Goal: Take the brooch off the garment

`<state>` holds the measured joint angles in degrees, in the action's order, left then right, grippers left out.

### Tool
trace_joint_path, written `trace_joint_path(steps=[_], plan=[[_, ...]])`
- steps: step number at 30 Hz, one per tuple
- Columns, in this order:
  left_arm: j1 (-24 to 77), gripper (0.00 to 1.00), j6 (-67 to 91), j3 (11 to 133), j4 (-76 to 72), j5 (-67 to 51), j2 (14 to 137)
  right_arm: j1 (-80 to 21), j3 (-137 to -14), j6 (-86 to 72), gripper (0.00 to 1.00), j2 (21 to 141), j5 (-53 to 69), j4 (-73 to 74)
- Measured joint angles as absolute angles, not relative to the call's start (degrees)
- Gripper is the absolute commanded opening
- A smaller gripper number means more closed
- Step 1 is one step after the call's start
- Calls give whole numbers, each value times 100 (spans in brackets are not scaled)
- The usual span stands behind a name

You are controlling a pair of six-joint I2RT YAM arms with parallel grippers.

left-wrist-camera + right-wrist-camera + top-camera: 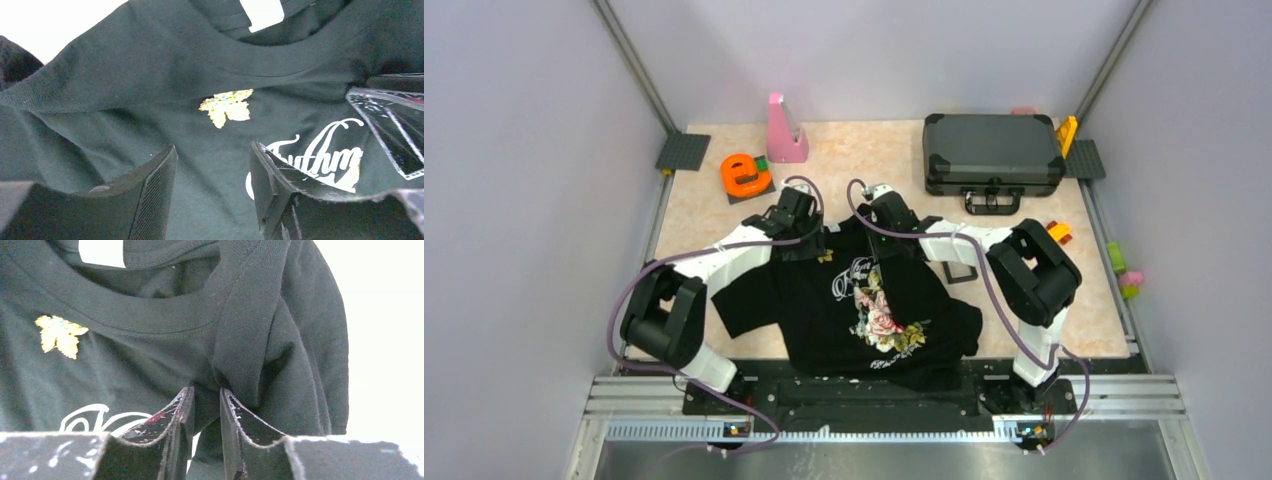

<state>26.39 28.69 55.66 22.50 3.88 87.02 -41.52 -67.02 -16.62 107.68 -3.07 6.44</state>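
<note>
The garment (824, 310), a black T-shirt with white script and a floral print, lies on the table's near half. The brooch (826, 257), a tiny gold leaf, is pinned below the collar; it shows in the left wrist view (227, 107) and the right wrist view (58, 335). My left gripper (212, 165) is open over the cloth, just short of the brooch, and also shows from above (802, 245). My right gripper (206, 392) is closing on a fold of the garment (250, 335) near the collar's right side; it shows from above too (894, 245).
A dark grey hard case (992, 150) stands at the back right. A pink wedge (784, 130) and an orange clamp-like object (744, 173) are at the back left. A small black square frame (960, 272) lies right of the shirt. Small coloured blocks (1124, 268) sit at the right edge.
</note>
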Motion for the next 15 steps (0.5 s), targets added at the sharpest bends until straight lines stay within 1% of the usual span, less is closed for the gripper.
trace_joint_path(steps=[2, 5, 10, 15], plan=[[2674, 58, 2950, 5572, 2241, 384, 8897, -4152, -6523, -1723, 22, 10766, -537, 532], [2792, 58, 3050, 5612, 2265, 395, 9209, -4152, -6217, -1789, 22, 10639, -637, 141], [3127, 65, 3142, 5977, 2429, 565, 9631, -4152, -5610, -1870, 23, 10348, -613, -504], [3277, 66, 3144, 6399, 2558, 773, 9896, -4152, -5339, -1929, 23, 10224, -591, -871]])
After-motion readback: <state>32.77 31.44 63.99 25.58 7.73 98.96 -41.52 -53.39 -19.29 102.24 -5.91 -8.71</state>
